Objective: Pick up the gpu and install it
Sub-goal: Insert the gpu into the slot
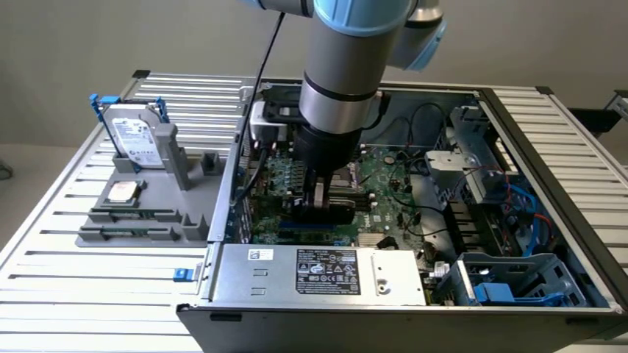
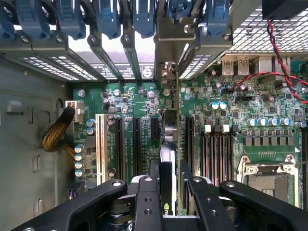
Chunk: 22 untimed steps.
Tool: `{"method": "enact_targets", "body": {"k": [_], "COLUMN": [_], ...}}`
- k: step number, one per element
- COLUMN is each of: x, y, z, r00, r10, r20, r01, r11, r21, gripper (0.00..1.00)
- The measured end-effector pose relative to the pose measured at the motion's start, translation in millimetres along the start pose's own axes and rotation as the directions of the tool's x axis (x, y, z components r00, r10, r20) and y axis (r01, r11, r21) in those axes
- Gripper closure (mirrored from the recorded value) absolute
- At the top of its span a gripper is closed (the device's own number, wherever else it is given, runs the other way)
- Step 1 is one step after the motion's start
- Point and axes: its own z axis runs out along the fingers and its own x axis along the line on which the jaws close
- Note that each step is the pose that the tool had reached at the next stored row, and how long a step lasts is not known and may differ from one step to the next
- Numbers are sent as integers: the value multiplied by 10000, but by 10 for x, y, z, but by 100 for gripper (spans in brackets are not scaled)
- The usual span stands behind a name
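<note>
Gripper (image 2: 169, 167) has its jaws pinched narrow on the gpu (image 2: 168, 130), edge-on between them; can't tell if it's touching the motherboard (image 2: 130, 96).

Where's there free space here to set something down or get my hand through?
Bare table in front of the gray holder, on the exterior view's left of the case, and a strip along the case's other side. Inside the case is crowded: the end effector grips the gpu at the motherboard.

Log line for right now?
fingers: shut on thin black-and-green gpu card | card: edge-on over green motherboard slots | location: inside open metal computer case
</note>
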Motion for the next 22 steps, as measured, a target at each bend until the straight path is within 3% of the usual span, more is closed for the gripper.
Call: {"method": "enact_targets", "body": {"k": [7,17,22], "x": [-5,-8,-13], "y": [-3,-13,-29], "z": [-2,-3,-3], "r00": [10000,9997,9995], "r10": [59,242,316], "r20": [-9,-2,5], "r01": [-59,-242,-315], "r11": [10000,9993,9990], "r21": [-25,-294,-327], "gripper": [73,73,73]}}
